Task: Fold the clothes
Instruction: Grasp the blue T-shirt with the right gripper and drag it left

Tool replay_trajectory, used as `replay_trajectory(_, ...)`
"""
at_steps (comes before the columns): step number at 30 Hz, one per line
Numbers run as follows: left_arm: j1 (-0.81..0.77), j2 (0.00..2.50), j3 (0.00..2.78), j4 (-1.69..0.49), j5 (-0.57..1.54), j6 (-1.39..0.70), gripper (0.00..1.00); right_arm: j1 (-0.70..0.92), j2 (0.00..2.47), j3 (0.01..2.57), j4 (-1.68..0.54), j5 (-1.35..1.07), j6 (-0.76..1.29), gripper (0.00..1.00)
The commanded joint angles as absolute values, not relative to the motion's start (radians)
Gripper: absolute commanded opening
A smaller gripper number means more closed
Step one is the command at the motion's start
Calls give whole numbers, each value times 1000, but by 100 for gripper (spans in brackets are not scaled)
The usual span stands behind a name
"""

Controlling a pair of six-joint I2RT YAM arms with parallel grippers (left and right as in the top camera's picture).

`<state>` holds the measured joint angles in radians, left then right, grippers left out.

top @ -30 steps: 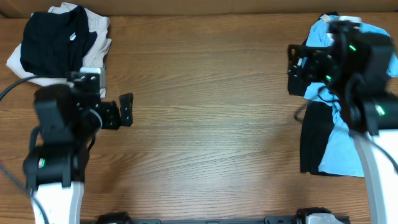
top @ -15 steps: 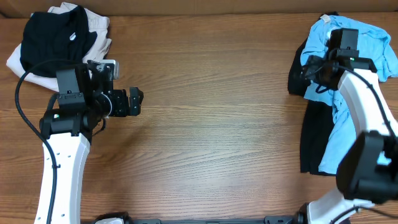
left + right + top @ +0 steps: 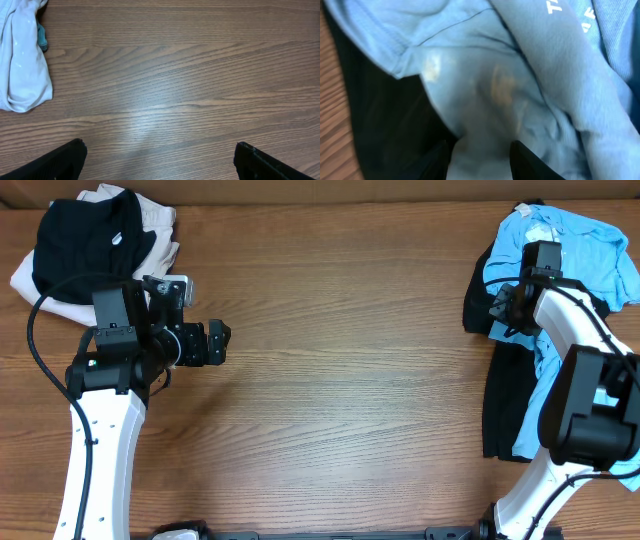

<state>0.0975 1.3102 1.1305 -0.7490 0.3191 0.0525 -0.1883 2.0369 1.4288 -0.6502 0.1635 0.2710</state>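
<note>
A light blue shirt lies crumpled over a black garment at the table's right edge. My right gripper is pressed down into that pile. In the right wrist view its fingers are closing around a bunched fold of the light blue shirt, with my right gripper partly closed on the fold and the black garment to its left. My left gripper hovers open over bare wood, and in the left wrist view nothing lies between the fingers of my left gripper.
A second heap sits at the back left: a black garment on top of white and beige clothes. An edge of the white cloth shows at the left of the left wrist view. The brown wooden table runs between the two piles.
The right arm dropped from above the pile down onto the blue shirt, and its jaws closed in on a fold. The left arm shifted slightly right, then held still and open.
</note>
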Motion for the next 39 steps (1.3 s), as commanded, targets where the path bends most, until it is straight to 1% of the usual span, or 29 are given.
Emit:
replay_trajectory(1, 91, 1317, 1146, -750, 329, 68, 97, -192, 2059, 1426, -623, 209, 293, 43)
replay_trajectory(3, 91, 1318, 1146, -751, 329, 68, 97, -192, 2073, 1420, -614, 209, 294, 41)
replay_trajectory(4, 91, 1319, 1146, -751, 329, 68, 97, -192, 2079, 1420, -614, 209, 294, 37)
replay_trajectory(8, 91, 1319, 1146, -751, 328, 68, 98, -192, 2082, 1420, -613, 209, 295, 18)
replay_trajectory(12, 91, 1319, 1146, -751, 328, 68, 97, -192, 2080, 1424, -615, 206, 316, 5)
replay_trajectory(13, 91, 1319, 1146, -750, 328, 68, 97, -192, 2077, 1428, -620, 201, 316, 4)
replay_trajectory(21, 91, 1319, 1146, -744, 326, 68, 96, -192, 1946, 1514, -709, 149, 322, 4)
replay_trajectory(30, 91, 1319, 1148, -717, 326, 67, 96, -170, 1811, 1728, -951, -1, 279, 4)
replay_trajectory(33, 91, 1319, 1148, -714, 326, 67, 96, -137, 1808, 1785, -1014, -72, 258, 4)
replay_trajectory(39, 91, 1319, 1149, -685, 326, 67, 97, -14, 1808, 1791, -1015, -241, 263, 4)
